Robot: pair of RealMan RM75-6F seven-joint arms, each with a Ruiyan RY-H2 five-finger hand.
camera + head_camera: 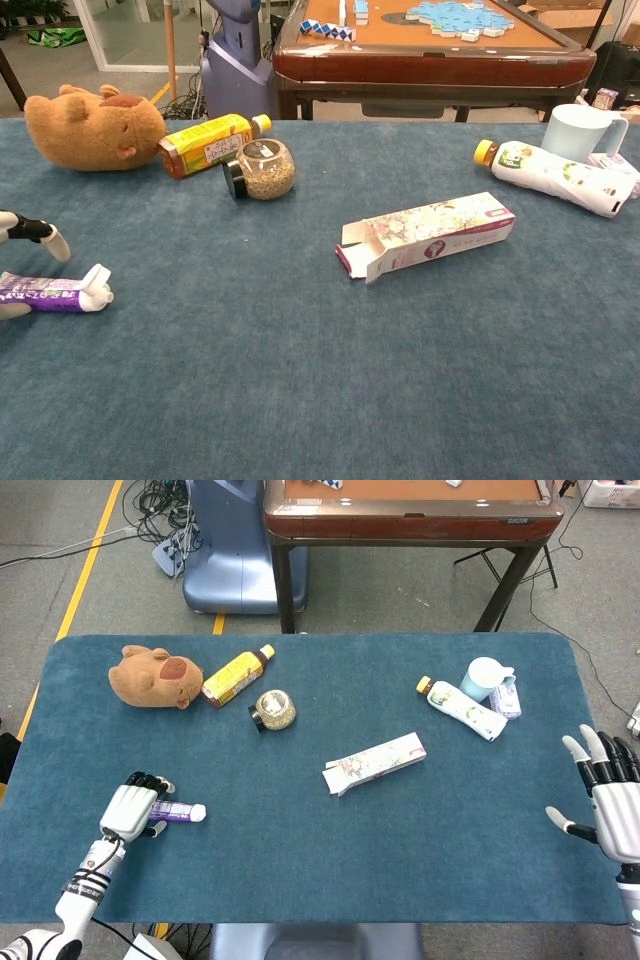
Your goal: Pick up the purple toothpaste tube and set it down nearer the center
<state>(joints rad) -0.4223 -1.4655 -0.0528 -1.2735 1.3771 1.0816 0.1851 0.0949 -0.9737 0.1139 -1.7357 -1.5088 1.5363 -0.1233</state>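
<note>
- Tube [176, 812] lies flat on the tabletop [300, 870] near the left front corner, white cap pointing toward the centre. It is well apart from the middle, so the move is not yet done.
- Left hand [133, 806] sits over the tail end of the tube, fingers curled down around it. In the chest view one fingertip shows above the tube [55, 293] and another below it. Contact looks likely, but whether the grasp is closed I cannot tell; the tube is not lifted.
- Right hand [608, 802] hovers at the right edge, fingers spread wide, holding nothing, well apart from every object.
- Judged stage: start of the pick. Left to do: secure the grip, lift, carry right toward the centre, set down, let go.
- The box [375, 763] lies open-ended near the centre; the set-down spot should likely stay short of it.
- Writing: tube has pale print on purple, too small to read. Box shows a floral pattern and a purple panel with a round mark, unreadable. Yellow bottle [210, 143] has a label with text, illegible. White bottle [555, 176] has a printed pattern, no readable words.
</note>
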